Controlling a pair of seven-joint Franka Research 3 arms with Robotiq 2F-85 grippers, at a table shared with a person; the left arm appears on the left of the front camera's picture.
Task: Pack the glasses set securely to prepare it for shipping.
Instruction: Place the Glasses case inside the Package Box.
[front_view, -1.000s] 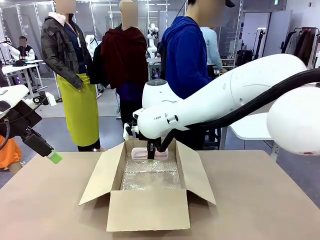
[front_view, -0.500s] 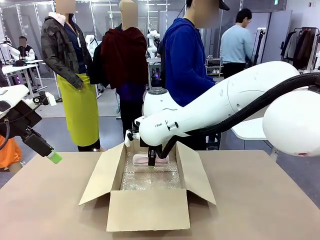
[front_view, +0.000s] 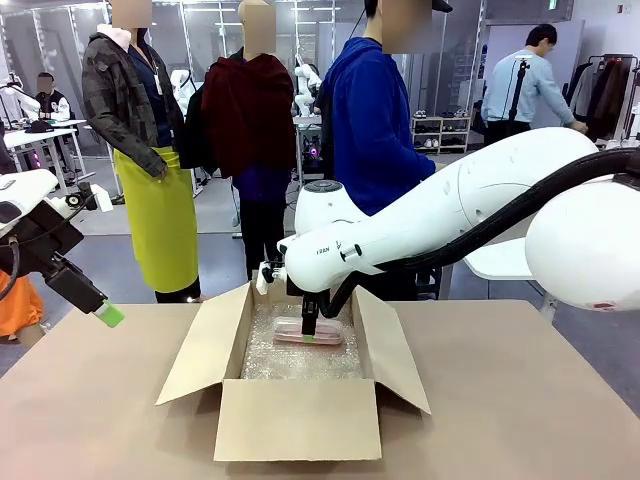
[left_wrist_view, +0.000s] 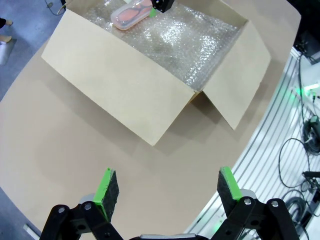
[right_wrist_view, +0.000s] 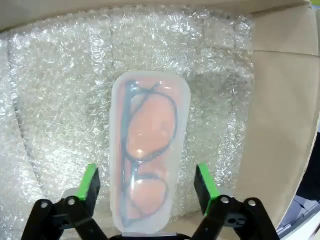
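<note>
The pinkish case, with dark frames visible inside, lies flat on the bubble wrap at the far end of the open cardboard box. My right gripper is down in the box and straddles the case, open, its green pads a small gap off each side. My left gripper hangs open and empty over the table's left side, well clear of the box, and looks down on the case. The mint-green case is out of view.
The box's four flaps stand open and outward. Bubble wrap lines its floor. Bare tabletop surrounds the box. A person in a blue hoodie stands at the far edge behind the box. My right arm spans the right half.
My right gripper has come down with the pinkish case from above the box's far edge onto the bubble wrap, and its fingers now stand apart from it. The left arm has not moved.
</note>
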